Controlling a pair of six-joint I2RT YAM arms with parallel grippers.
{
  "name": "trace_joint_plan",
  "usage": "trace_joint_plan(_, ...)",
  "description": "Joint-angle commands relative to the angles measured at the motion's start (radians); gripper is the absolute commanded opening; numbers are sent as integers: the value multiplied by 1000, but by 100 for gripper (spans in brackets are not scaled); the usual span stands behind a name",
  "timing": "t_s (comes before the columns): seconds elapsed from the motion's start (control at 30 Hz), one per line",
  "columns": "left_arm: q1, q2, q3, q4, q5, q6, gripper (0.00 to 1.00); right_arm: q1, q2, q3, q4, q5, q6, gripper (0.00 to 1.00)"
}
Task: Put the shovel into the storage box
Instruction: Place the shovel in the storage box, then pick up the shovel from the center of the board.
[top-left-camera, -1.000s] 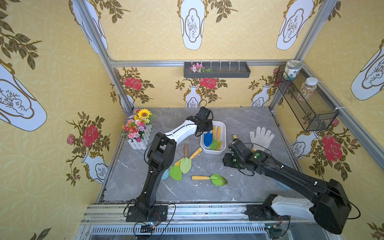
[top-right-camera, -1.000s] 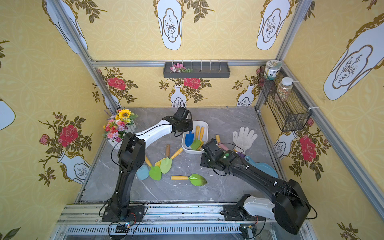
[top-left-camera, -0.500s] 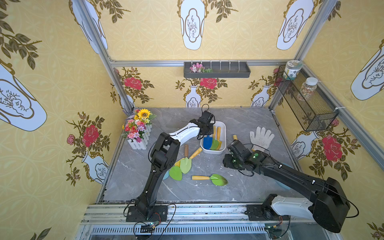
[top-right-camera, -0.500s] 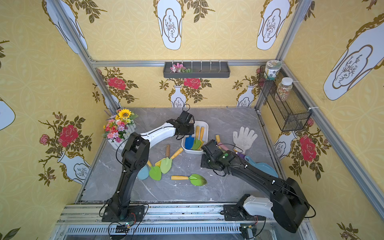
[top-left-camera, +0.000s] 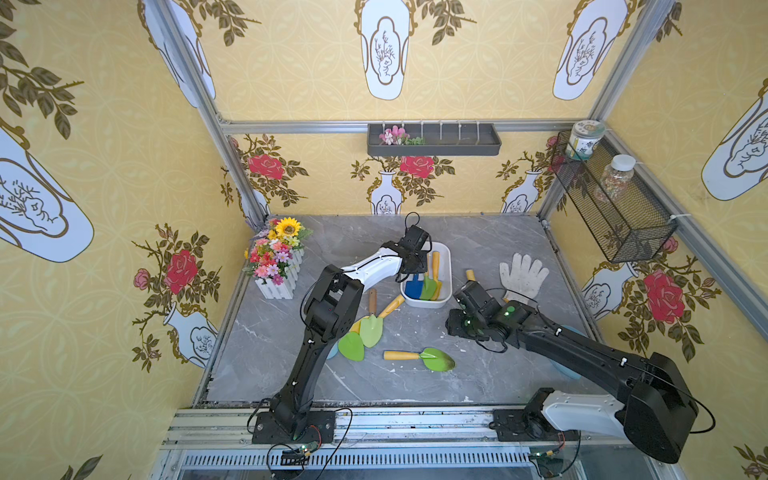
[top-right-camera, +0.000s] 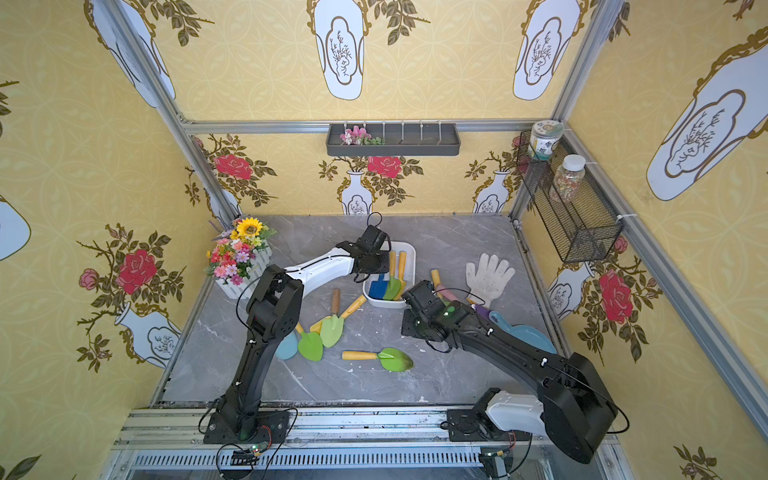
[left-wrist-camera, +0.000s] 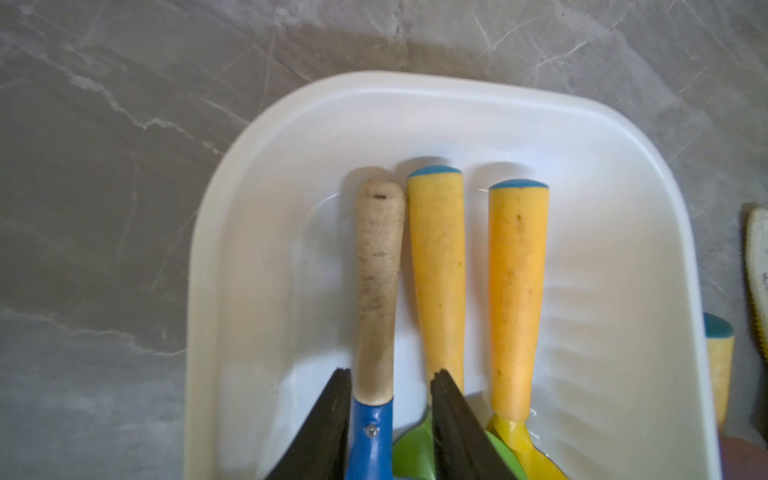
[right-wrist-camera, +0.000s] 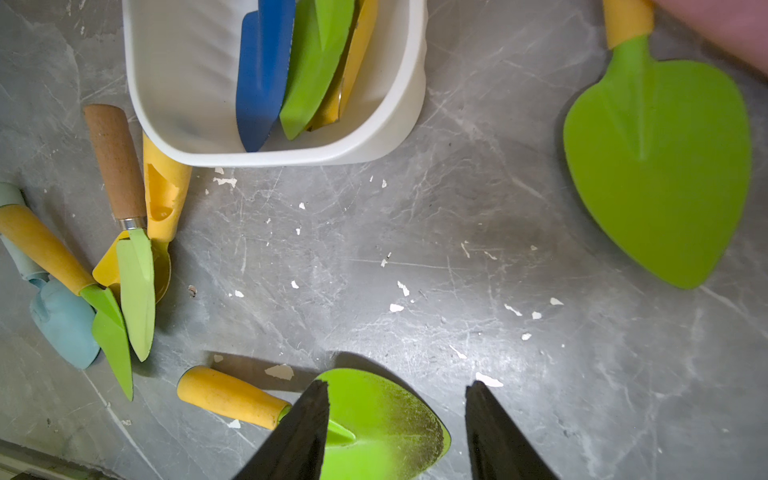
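The white storage box (top-left-camera: 449, 266) (top-right-camera: 413, 259) (left-wrist-camera: 415, 85) (right-wrist-camera: 374, 137) stands mid-table and holds three shovels side by side. The blue shovel (top-left-camera: 412, 286) (top-right-camera: 377, 288) (left-wrist-camera: 380, 270) (right-wrist-camera: 262, 75) with a pale wooden handle lies at the box's left side. My left gripper (top-left-camera: 417, 259) (left-wrist-camera: 391, 371) is low over the box and straddles the blue shovel's neck. It is open: one finger touches the neck and a gap shows at the other. My right gripper (top-left-camera: 459, 328) (right-wrist-camera: 398, 384) hovers open above the blade of a green shovel (top-left-camera: 432, 359) (right-wrist-camera: 374, 424) lying on the table.
Several loose shovels (top-left-camera: 365, 328) lie in a heap left of the box. A white glove (top-left-camera: 523, 274) lies at the right, and a flower planter (top-left-camera: 278, 257) stands at the back left. A green heart-shaped shovel (right-wrist-camera: 660, 174) and a blue scoop (top-right-camera: 523, 332) lie near the right arm.
My left gripper has sunk into the box with the blue shovel, and its jaws have parted from the neck. The right arm has stayed put.
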Motion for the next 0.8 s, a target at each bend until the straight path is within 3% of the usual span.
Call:
trace_joint_plan(0.0,0,-19,-5,-10,-8,7,38,1,7,10,28,4,6,57)
trace_joint_plan(0.37,-9,-190,-115,5,14,-10,40,0,11,53,2,4,-19,58)
trace_joint_plan(0.77,-9,-509,-469,131,31,-90,43,5,42,106,-10,-12,-52,62)
